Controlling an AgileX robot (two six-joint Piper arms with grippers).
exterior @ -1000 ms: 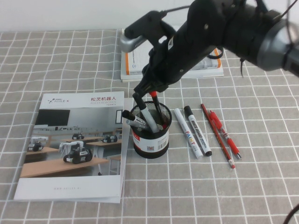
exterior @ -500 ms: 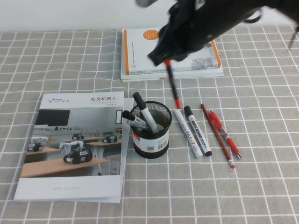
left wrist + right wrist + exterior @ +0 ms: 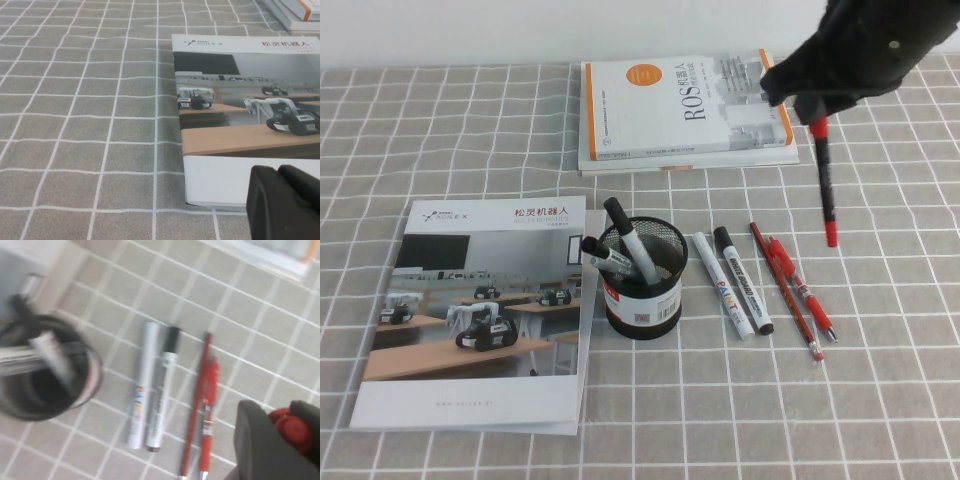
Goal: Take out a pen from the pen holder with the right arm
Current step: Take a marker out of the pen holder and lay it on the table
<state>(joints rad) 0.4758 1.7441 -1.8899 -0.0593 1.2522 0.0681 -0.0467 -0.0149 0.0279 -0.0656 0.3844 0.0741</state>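
**Red-tipped pen hangs from the right gripper, away from the holder**

The right gripper [image 3: 817, 108] is high at the far right of the tabletop, clamped on the upper end of the pen [image 3: 826, 180]. The pen's long axis is close to upright and its red lower tip points down at the cloth. It is held in the air, well apart from the black mesh pen holder [image 3: 641, 300], which still has two markers [image 3: 620, 250] leaning in it.

Right of the holder lie a white marker [image 3: 719, 282], a black-capped marker [image 3: 744, 281], a red pencil [image 3: 786, 292] and a red pen [image 3: 801, 288].

The left gripper [image 3: 279, 172] is low over a brochure [image 3: 480, 310], fingers pressed together.

A grey cloth [image 3: 880, 400] with white grid lines covers the tabletop. A book [image 3: 670, 105] lies at the back, below a pale wall.
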